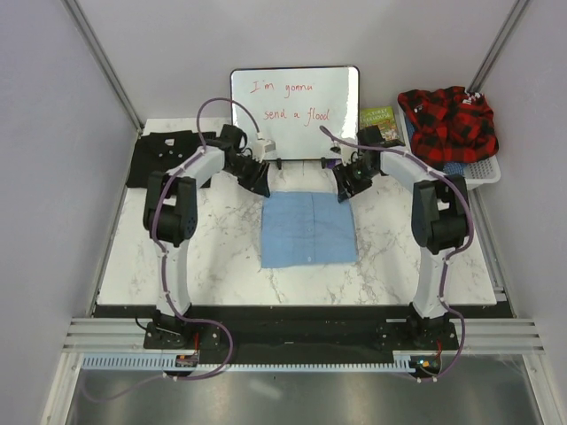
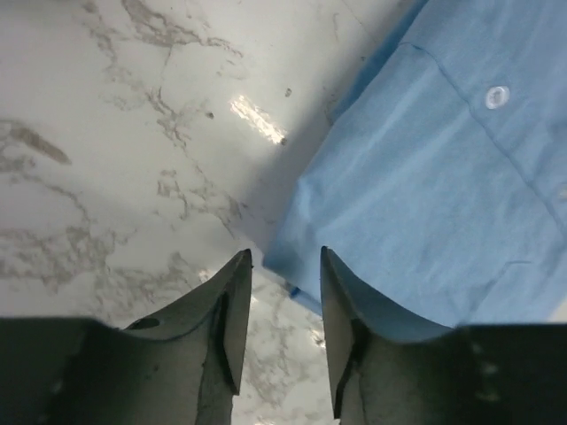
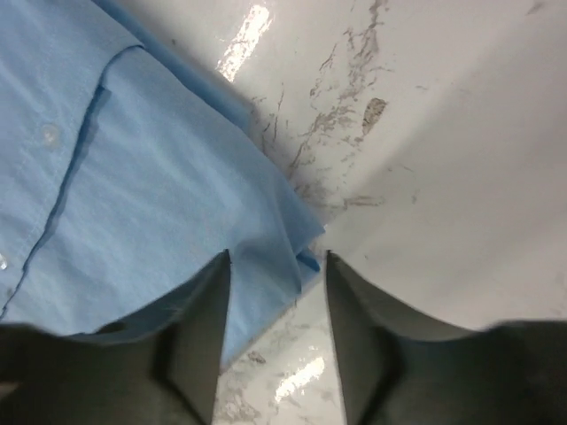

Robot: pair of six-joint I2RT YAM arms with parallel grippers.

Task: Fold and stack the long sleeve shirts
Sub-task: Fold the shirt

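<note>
The light blue long sleeve shirt [image 1: 308,228] lies folded into a flat rectangle in the middle of the marble table. My left gripper [image 1: 258,182] stands open at its far left corner. In the left wrist view the shirt [image 2: 443,195] has its corner just beyond the gripper [image 2: 284,257], with marble between the fingers. At the far right corner my right gripper [image 1: 345,188] is open too. In the right wrist view that corner of the shirt [image 3: 151,204] lies loose on the table between the spread fingers of the gripper [image 3: 277,258]. A black long sleeve shirt [image 1: 165,152] lies folded at the far left.
A whiteboard [image 1: 295,111] with red writing stands at the back, just behind both grippers. A green box [image 1: 379,124] sits to its right. A white basket [image 1: 483,173] at the far right holds a red and black plaid cloth [image 1: 447,119].
</note>
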